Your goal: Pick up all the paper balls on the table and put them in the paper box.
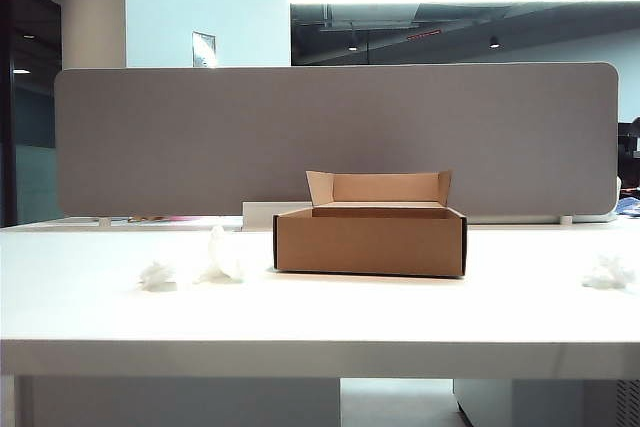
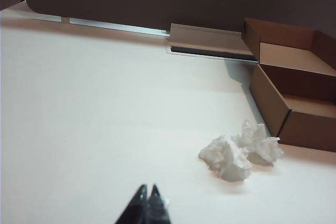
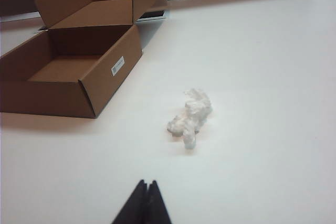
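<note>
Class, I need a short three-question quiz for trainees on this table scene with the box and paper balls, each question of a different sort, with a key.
1. True or false: the box already holds a paper ball.
2. How many paper balls lie on the table, and on which sides of the box in the exterior view?
3. Multiple choice: the left gripper and right gripper are: A) both shut and empty, B) both open, C) one holding a ball.

Key:
1. False; its inside shows bare.
2. Three: two on the left, one on the right.
3. A
</note>
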